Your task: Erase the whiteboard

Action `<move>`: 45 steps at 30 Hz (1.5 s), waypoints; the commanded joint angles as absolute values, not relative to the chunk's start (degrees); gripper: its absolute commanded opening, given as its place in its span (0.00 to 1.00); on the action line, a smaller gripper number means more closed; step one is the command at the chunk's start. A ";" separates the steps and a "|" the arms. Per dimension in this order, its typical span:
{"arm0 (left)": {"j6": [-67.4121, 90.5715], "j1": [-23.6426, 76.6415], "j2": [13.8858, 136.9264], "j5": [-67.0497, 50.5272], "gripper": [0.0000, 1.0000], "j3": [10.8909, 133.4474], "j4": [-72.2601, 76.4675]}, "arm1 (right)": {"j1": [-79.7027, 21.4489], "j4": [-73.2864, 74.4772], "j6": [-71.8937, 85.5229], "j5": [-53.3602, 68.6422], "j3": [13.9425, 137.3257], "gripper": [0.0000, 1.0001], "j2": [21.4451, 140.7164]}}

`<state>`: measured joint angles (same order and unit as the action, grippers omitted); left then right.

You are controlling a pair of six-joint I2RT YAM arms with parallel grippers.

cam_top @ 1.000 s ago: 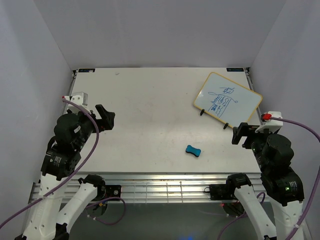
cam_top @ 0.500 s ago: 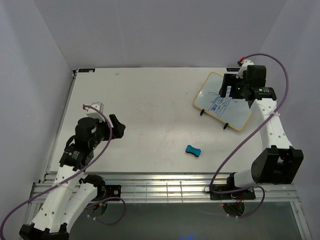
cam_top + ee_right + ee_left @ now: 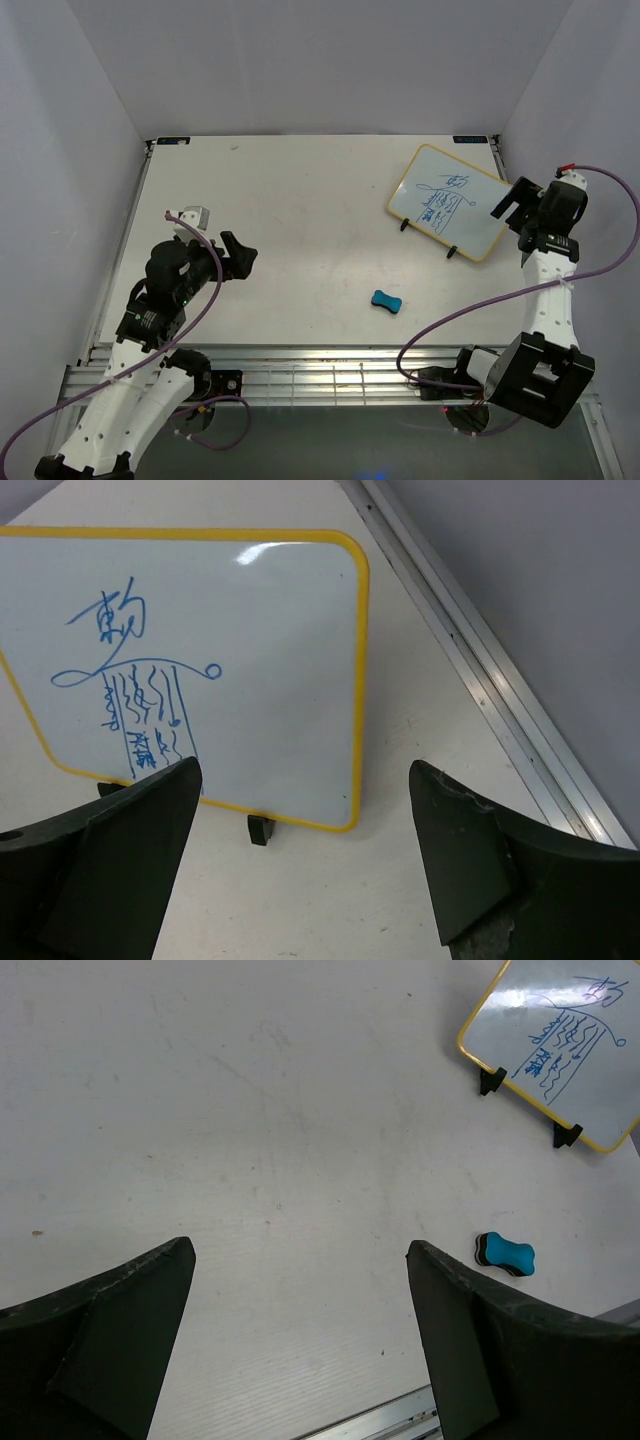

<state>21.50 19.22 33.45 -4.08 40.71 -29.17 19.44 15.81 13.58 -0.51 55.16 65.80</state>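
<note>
On the left, our left gripper (image 3: 238, 256) hangs high over the flat white table (image 3: 300, 190). Its two black fingers are spread wide apart and hold nothing. In the left wrist view we see bare table in the gap between them (image 3: 300, 1250).

Next comes the small teal bone-shaped eraser (image 3: 387, 301). It lies flat on the table near the front edge, apart from everything else. Its long side runs left to right, with a small tilt. From the left gripper it lies off to the right and a bit closer to the front. In the left wrist view the eraser (image 3: 505, 1254) sits outside the gap, past the right-hand finger.

Further right and further back is the small white board with the thin yellow frame (image 3: 455, 203). It rests on the table at a slant, with two little black feet on its near edge. Blue scribbles cover its middle, so nothing is wiped yet.

On the far right, our right gripper (image 3: 512, 203) hovers just beside the board's right end. Its fingers are spread wide too, and they are empty. In the right wrist view the board (image 3: 230, 680) fills the space ahead of them.

We think the eraser must be picked up first. Both grippers look about equally far from it.
</note>
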 commanded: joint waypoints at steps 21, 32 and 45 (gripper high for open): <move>21.18 23.55 34.10 -6.50 0.98 40.43 -28.04 | 9.06 27.22 -9.27 20.19 95.14 0.91 98.38; 21.18 23.55 37.61 -6.77 0.98 40.34 -28.04 | 8.26 44.64 -21.00 36.10 124.53 0.98 124.43; 21.53 23.55 41.22 -5.19 0.98 40.78 -28.65 | 7.82 55.02 -29.53 44.12 130.69 0.87 131.66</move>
